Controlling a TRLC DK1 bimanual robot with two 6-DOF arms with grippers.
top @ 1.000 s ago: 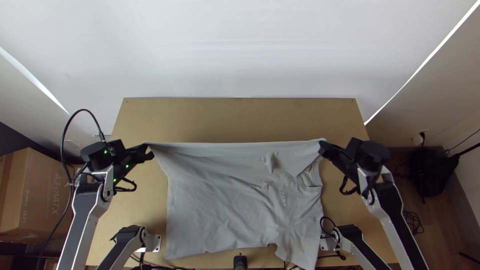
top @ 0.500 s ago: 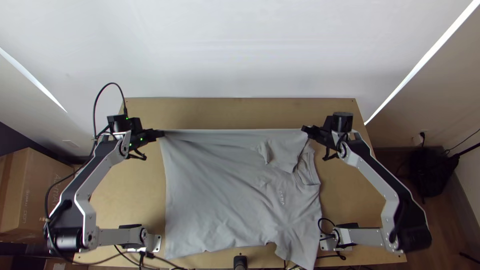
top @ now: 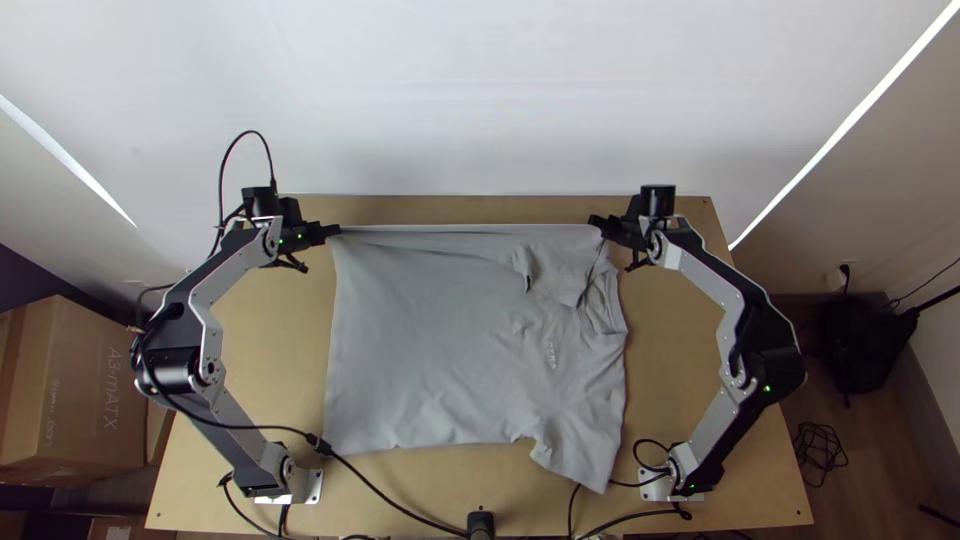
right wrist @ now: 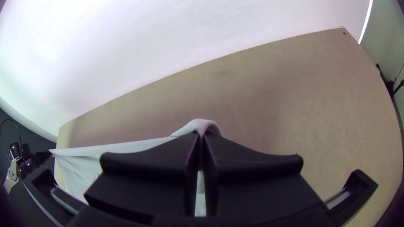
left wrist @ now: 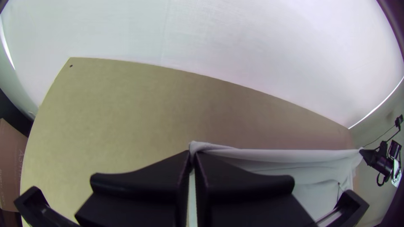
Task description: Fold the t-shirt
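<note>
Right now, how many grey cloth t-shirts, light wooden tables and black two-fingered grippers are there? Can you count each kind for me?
Grey cloth t-shirt: 1
Light wooden table: 1
Black two-fingered grippers: 2 (left gripper, right gripper)
Total: 4

Grey cloth t-shirt [top: 430, 350]: underside hidden against the light wooden table [top: 700, 400]; neckline [top: 612, 318] partly covered by folded cloth; chest lettering [top: 552, 355] too small to make out; pinched cloth concealed between the flat black fingers of the left gripper [top: 335, 231] and the right gripper [top: 596, 222]. Brown cardboard box [top: 75, 390]: cut off by the top view's left edge; rounded black fitting [top: 481, 524] and thin black cable [top: 570, 515]: cut off by its lower edge; bulky black object [top: 860, 345] beyond the table: details lost in darkness.
</note>
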